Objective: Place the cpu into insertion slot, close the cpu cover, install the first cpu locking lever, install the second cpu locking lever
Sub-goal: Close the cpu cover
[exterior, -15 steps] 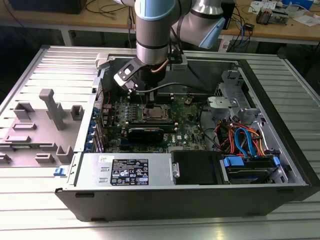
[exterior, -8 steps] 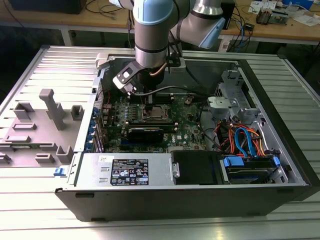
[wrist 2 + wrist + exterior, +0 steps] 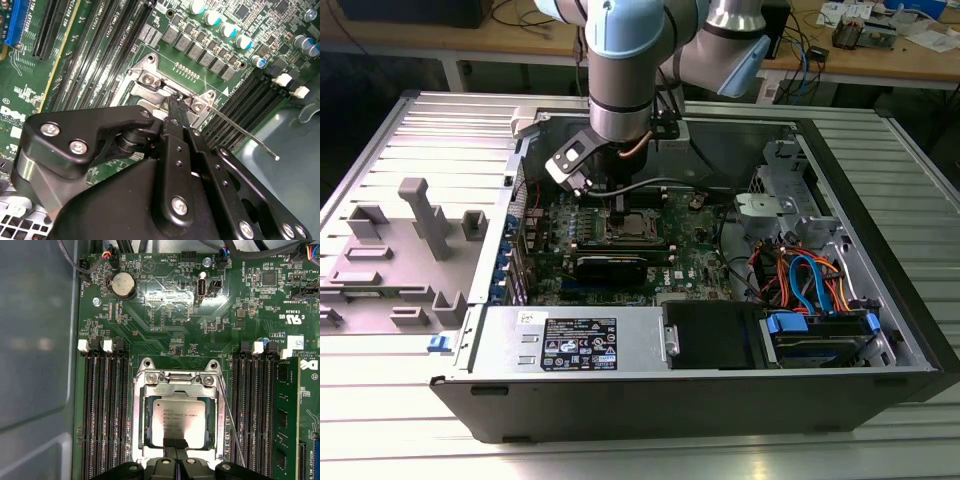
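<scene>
Black claw (image 3: 175, 444) fingers fill the foreground of both wrist views, drawn narrow with the tips together and nothing visible between them. The tips rest at one edge of the socket in the middle of a green circuit board (image 3: 165, 305).

In the first wrist view the cpu (image 3: 179, 421), a small square chip with a grey metal top, sits flat in its slot. The cpu cover (image 3: 137, 427), a thin silvery frame with a large window, appears to lie down around it, with the chip showing through the window. The claw tips touch the frame's edge, just beside the chip.

A thin wire lever (image 3: 231, 425) runs along one side of the socket. In the second wrist view its free end stands out over the rows of long black memory slots (image 3: 105, 405), so it looks unlatched.

From across the room, the arm reaches straight down into an open computer case (image 3: 620, 410) lying on a ribbed metal table (image 3: 620, 460).

Risk, as I judge it: the contact patch is very small. If the tips slide off the thin frame, they could scrape the chip's top or strike board parts nearby. With the lever loose, nothing seems to hold the cover, so it could lift once pressure eases.
</scene>
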